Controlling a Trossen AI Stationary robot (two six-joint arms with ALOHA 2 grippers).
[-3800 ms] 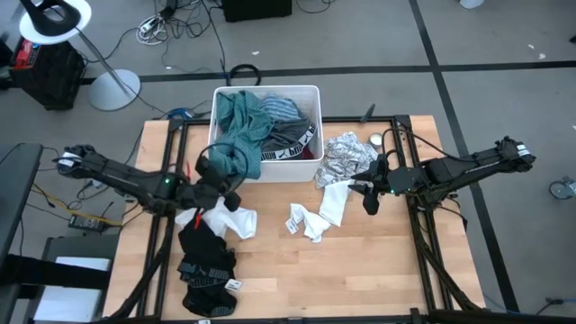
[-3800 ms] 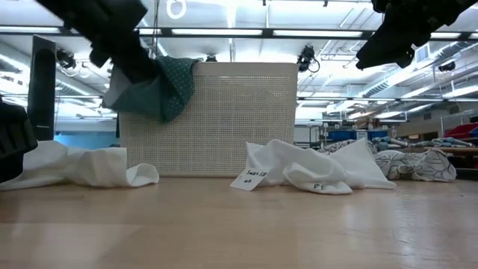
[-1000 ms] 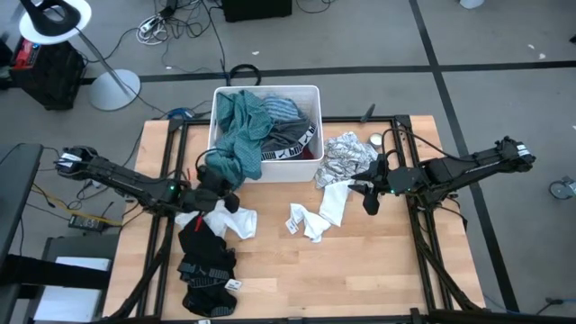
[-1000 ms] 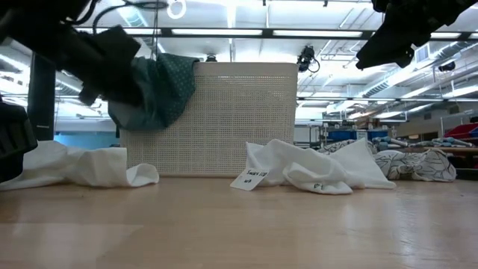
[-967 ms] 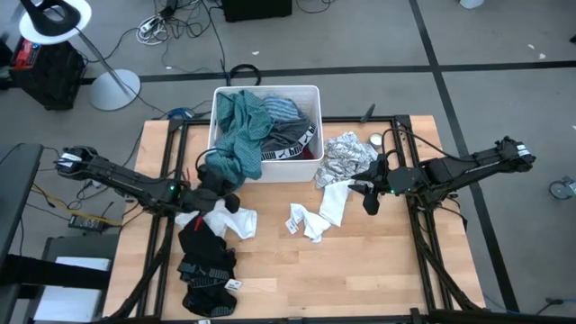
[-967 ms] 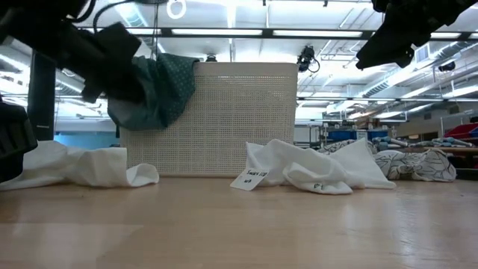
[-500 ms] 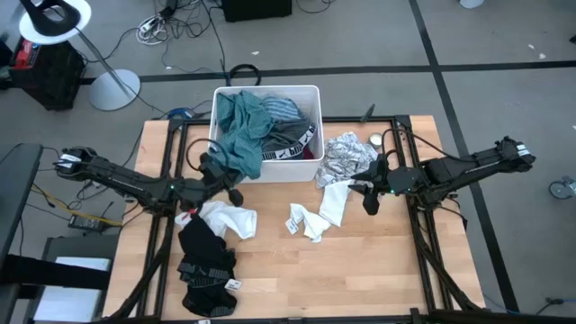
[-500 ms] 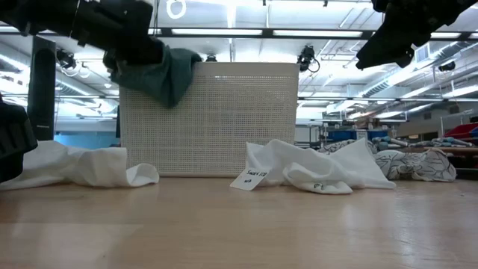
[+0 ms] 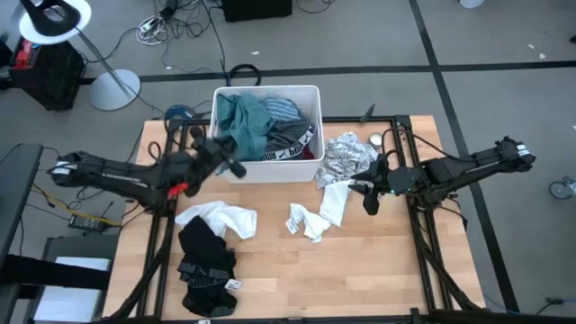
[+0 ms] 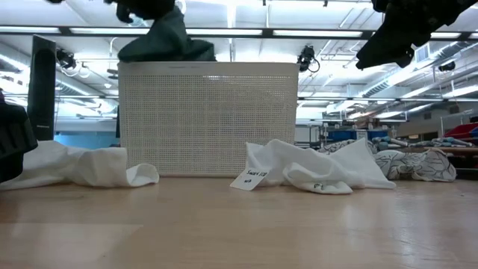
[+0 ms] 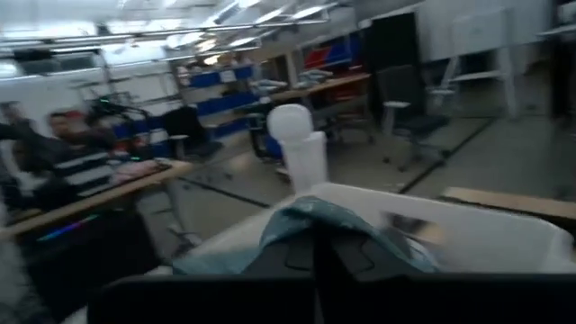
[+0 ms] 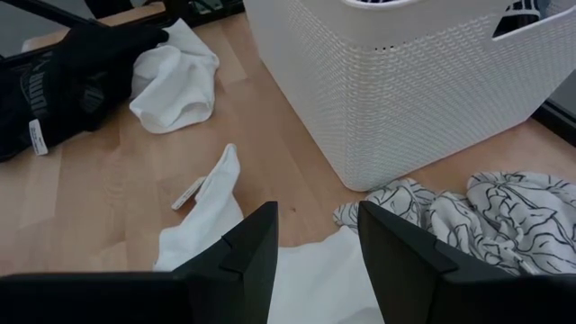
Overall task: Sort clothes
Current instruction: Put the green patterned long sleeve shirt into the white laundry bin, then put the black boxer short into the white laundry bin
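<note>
A teal garment (image 9: 241, 121) lies in the white tub (image 9: 306, 166), on top of grey and striped clothes (image 9: 286, 126). My left gripper (image 9: 230, 162) is shut on this garment at the tub's near left corner, above the rim; it also shows at the top of the low view (image 10: 146, 9). My right gripper (image 9: 369, 200) is open and empty, hovering over a white garment (image 9: 335, 202) near the table's right side. A white-grey patterned garment (image 9: 346, 157) lies beside the tub. My left gripper pinches a bunched part of the teal garment (image 11: 333, 220) between its two fingers (image 11: 315, 265). It comes from the table's left side. The held part (image 10: 168, 41) is lifted above the tub's rim; the rest of the garment lies in the tub.
A white garment (image 9: 220, 219) and a pile of black clothes (image 9: 202, 261) lie on the near left of the table. Another white garment with a tag (image 9: 306, 220) lies in the middle. Bare wood shows at the near right (image 9: 360, 279).
My left gripper has risen and gone toward the far edge, from the tub's near left outer wall to above its rim. The teal garment's end, which hung down outside the tub wall, has been lifted up over the rim. The right arm has kept still.
</note>
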